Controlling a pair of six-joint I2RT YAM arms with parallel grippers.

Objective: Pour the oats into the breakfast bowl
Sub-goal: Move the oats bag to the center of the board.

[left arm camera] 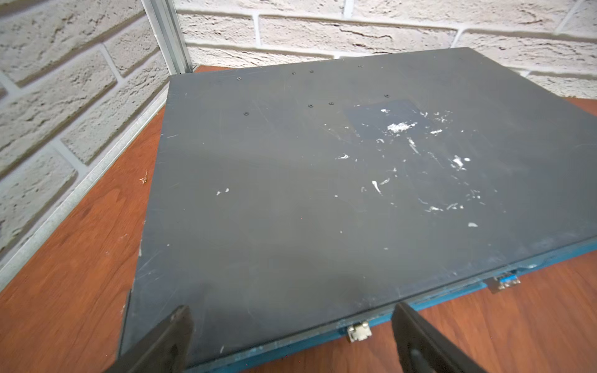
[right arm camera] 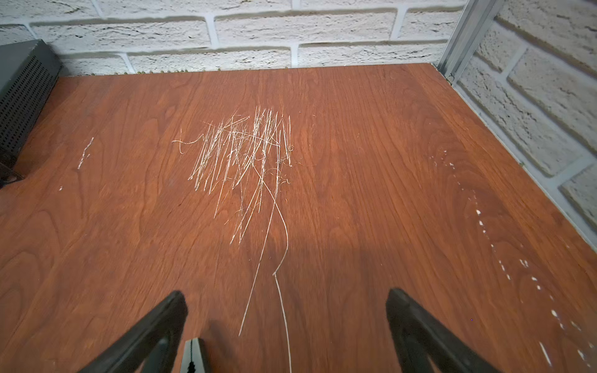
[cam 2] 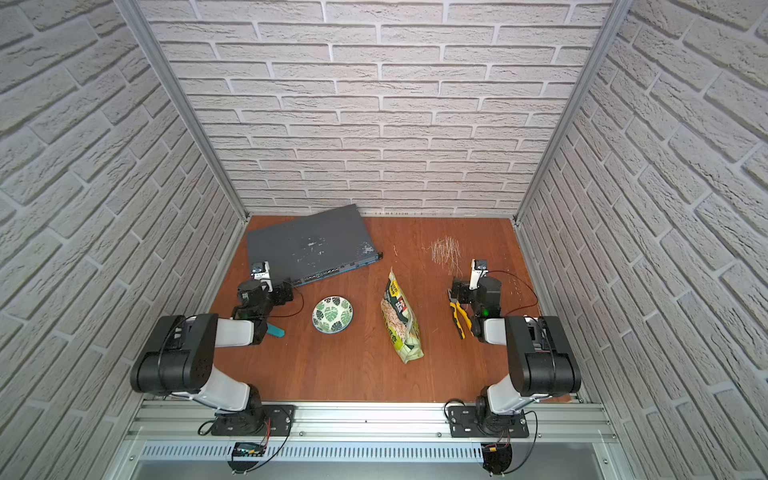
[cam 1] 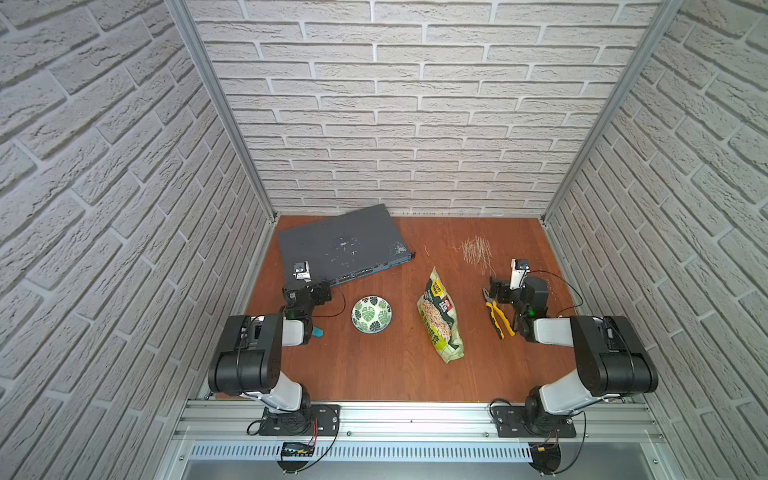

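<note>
The light-green oats pouch (cam 1: 440, 316) (cam 2: 401, 321) lies on the wooden table right of centre; the oats themselves are hidden inside it. The breakfast bowl (cam 1: 372, 314) (cam 2: 333, 314), white with green leaf prints, stands empty to the pouch's left. My left gripper (cam 1: 320, 291) (cam 2: 284, 292) is open, left of the bowl and behind it. In the left wrist view the left gripper (left arm camera: 290, 310) hangs over the front edge of a grey box with nothing in it. My right gripper (cam 1: 497, 289) (cam 2: 460, 289) (right arm camera: 287, 295) is open and empty over bare wood, right of the pouch.
A flat grey network switch (cam 1: 345, 247) (cam 2: 309, 245) (left arm camera: 323, 193) lies at the back left. Yellow-and-black pliers (cam 1: 500, 318) (cam 2: 462, 318) lie beside the right arm, and the pliers' tip (right arm camera: 193, 355) shows by the right gripper. A teal object (cam 1: 318, 331) peeks from under the left arm. Brick walls close three sides.
</note>
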